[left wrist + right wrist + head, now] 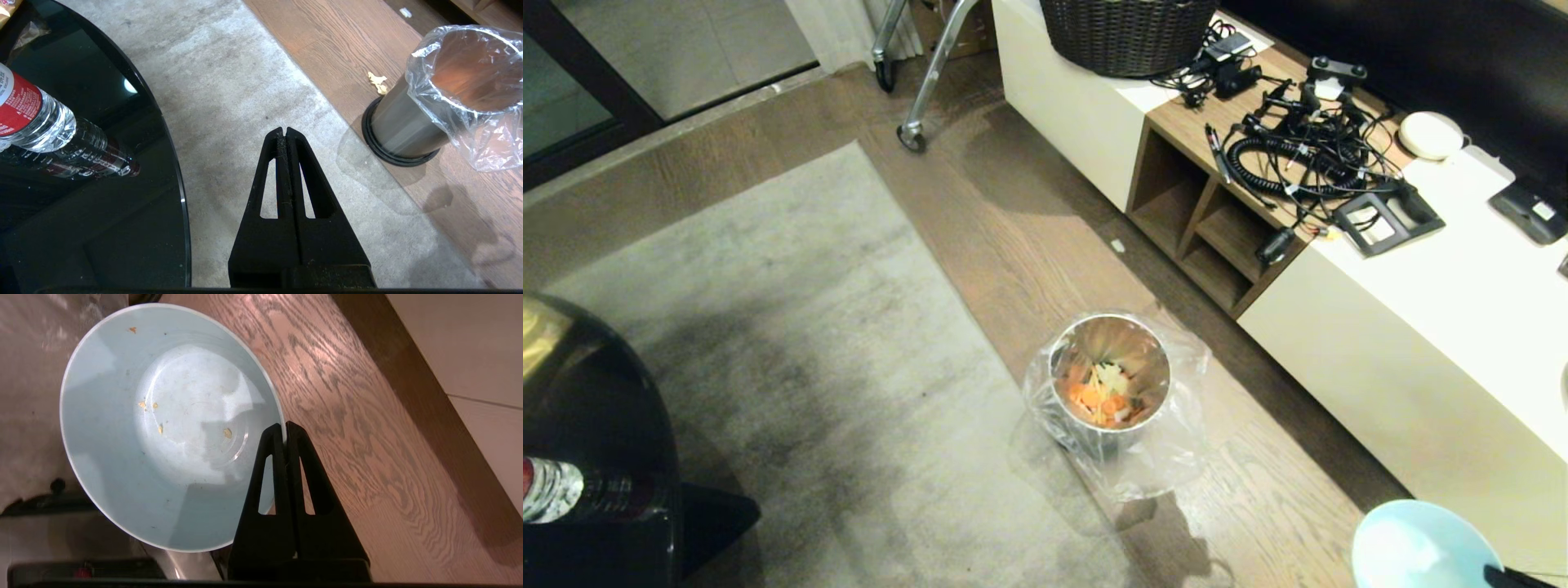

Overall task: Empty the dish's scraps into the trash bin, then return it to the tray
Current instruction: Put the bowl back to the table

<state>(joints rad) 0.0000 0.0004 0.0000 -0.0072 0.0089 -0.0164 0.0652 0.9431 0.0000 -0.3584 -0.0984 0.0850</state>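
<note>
Now right fingers (285, 428) pinch dish (163, 424) rim.

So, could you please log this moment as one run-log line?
right gripper: shut on dish rim | dish: nearly empty, few crumbs | scraps: in trash bin | left gripper: shut, idle

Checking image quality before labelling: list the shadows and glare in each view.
Head view: the trash bin casts a dark shadow on the floor toward the camera. Left wrist view: a bright glint on the glass table. Right wrist view: the right claw shades the dish; sheen on the wood floor.
</note>
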